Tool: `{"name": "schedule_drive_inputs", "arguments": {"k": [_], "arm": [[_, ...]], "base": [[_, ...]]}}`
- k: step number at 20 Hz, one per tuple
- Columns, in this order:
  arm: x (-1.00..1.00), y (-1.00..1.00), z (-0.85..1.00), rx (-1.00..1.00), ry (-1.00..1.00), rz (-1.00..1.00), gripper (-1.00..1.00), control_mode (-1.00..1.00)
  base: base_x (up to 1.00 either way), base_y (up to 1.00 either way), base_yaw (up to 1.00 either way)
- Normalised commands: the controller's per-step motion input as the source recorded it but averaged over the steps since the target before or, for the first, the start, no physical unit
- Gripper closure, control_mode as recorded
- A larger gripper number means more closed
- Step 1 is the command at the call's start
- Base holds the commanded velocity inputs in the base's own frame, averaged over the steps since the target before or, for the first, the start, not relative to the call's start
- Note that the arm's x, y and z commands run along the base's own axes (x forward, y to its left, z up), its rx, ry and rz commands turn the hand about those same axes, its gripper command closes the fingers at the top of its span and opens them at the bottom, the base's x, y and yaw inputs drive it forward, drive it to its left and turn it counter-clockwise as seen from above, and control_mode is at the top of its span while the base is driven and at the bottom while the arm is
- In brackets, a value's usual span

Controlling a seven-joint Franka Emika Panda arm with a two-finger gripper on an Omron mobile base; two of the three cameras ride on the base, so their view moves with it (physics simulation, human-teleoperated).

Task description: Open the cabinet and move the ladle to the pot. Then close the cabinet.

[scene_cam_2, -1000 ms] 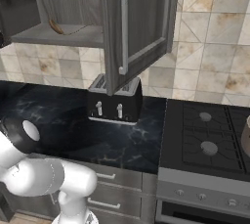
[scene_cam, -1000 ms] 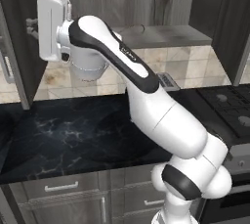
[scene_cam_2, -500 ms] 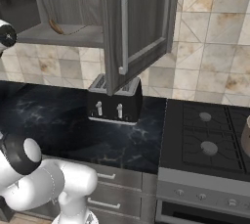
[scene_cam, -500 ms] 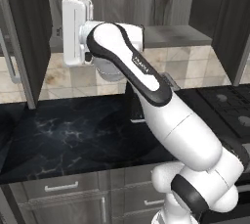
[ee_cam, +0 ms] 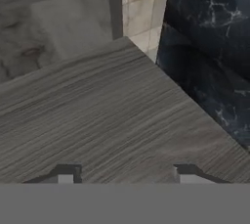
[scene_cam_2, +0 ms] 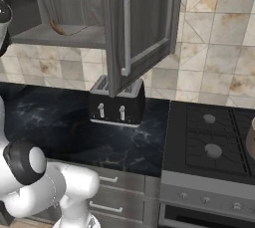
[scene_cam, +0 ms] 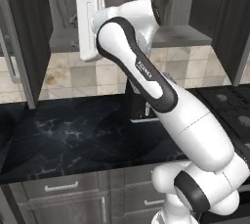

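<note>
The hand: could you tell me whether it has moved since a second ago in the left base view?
Yes. The hand has swung rightward, away from the left cabinet door, and now sits before the open cabinet shelf.

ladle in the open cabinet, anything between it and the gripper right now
Nothing visible blocks it. The ladle lies on the cabinet shelf with both doors swung open; the open gripper faces the inner side of the left door, nothing between its tips.

The ladle [scene_cam_2: 62, 29] lies on the cabinet [scene_cam_2: 144, 23] shelf; toaster [scene_cam_2: 117, 103] on the counter [scene_cam_2: 60, 122].
</note>
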Motion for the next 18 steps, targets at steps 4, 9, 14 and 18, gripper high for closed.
{"name": "schedule_drive_inputs", "arguments": {"k": [4, 9, 14, 18], "arm": [[0.0, -0.5, -0.03, -0.11, 0.1, -0.13, -1.0, -1.0], [0.0, -0.61, -0.05, -0.17, 0.0, -0.02, -1.0, -1.0], [0.0, -0.56, 0.0, -0.22, 0.0, 0.0, -1.0, -1.0], [0.0, -0.46, 0.0, -0.24, 0.0, 0.0, -1.0, -1.0]], "base": [[0.0, 0.0, 0.0], [0.0, 0.0, 0.0], [0.0, 0.0, 0.0], [0.0, 0.0, 0.0]]}}
